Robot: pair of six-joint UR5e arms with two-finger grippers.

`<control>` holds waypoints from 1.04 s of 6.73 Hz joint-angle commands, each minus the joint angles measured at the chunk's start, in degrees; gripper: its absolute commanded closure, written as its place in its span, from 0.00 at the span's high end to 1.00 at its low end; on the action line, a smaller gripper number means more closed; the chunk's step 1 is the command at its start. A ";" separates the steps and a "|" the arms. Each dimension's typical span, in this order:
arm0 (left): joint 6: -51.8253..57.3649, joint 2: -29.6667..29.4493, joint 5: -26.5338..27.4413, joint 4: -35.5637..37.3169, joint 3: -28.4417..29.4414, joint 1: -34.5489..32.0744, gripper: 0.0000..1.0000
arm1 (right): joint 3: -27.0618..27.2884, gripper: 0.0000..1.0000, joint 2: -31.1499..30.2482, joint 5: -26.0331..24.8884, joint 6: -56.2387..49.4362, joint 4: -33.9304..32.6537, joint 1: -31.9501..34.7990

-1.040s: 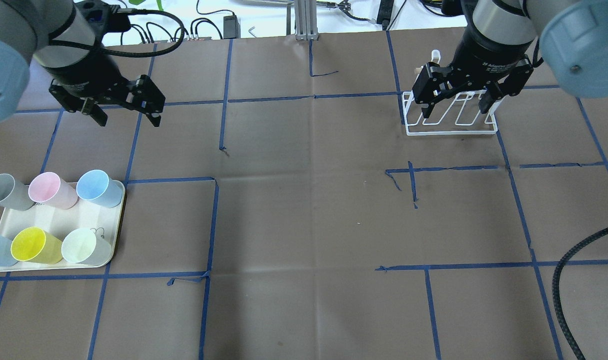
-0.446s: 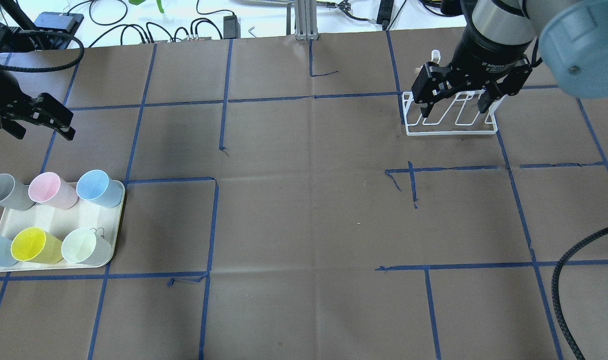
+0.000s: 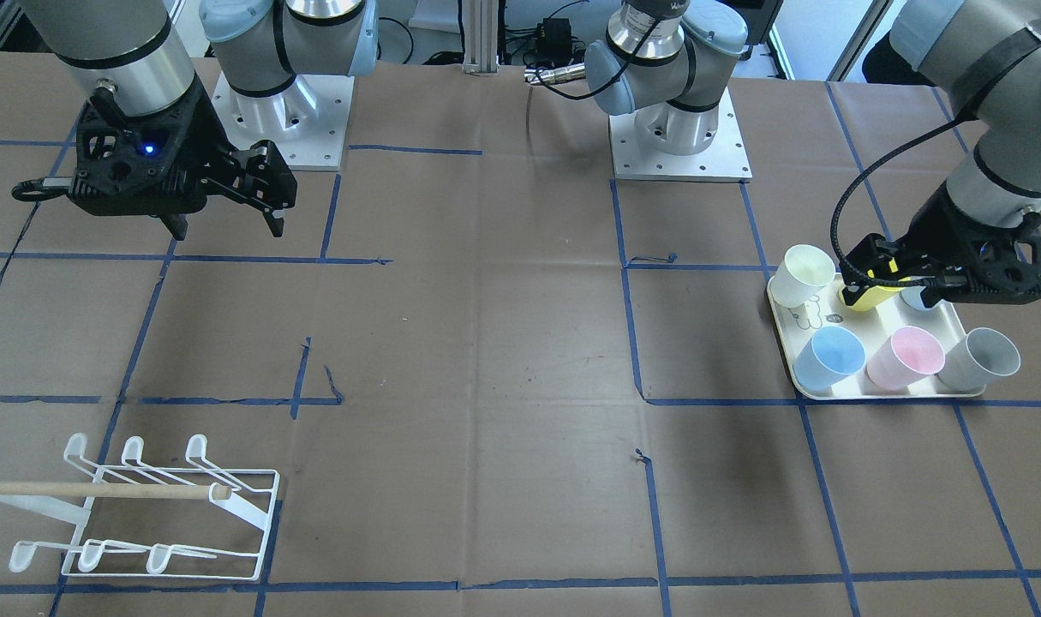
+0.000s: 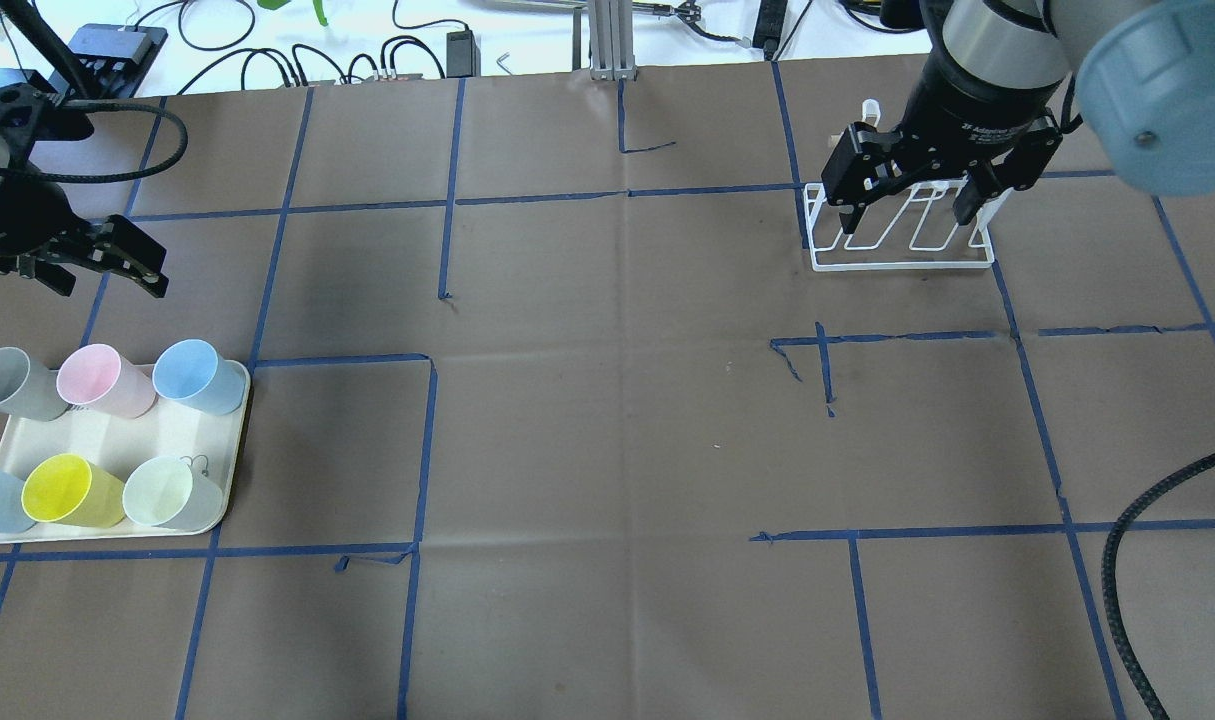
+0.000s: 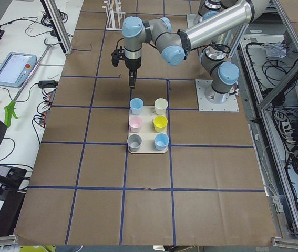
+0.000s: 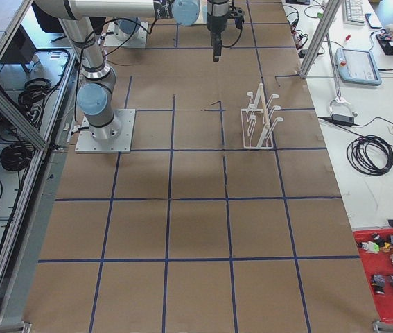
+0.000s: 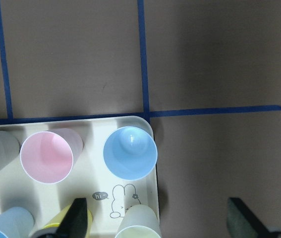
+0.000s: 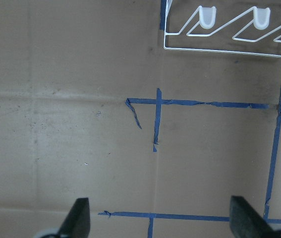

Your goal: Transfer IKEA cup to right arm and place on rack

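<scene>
A cream tray (image 4: pixel 107 440) on the table held six cups (image 4: pixel 57 490), mouths up. The left gripper (image 4: pixel 102 283) hung near it, fingers spread, empty. The right gripper (image 4: pixel 907 218), likewise spread and empty, hung apart from the rack (image 3: pixel 100 490).

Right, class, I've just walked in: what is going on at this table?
Two robot arms share the table, and neither holds anything yet. The left gripper hangs open near the tray of six cups. The right gripper hangs open above the table near the rack, which carries no cup.
</scene>
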 commanded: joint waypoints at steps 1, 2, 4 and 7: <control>-4.36 -2.41 -0.02 1.49 -1.87 -0.16 0.99 | 0.03 1.00 0.58 0.34 0.04 -1.79 0.00; -4.65 -6.25 -0.46 5.14 -3.26 -0.17 0.99 | 0.03 1.00 1.63 1.04 0.04 -4.50 0.00; -5.17 -10.33 -0.64 10.63 -5.20 -0.52 0.99 | 1.60 1.00 2.60 5.50 0.12 -12.22 -0.09; -5.18 -10.94 -0.20 14.22 -8.72 -0.52 0.99 | 9.85 1.00 0.33 10.96 4.14 -30.84 -0.18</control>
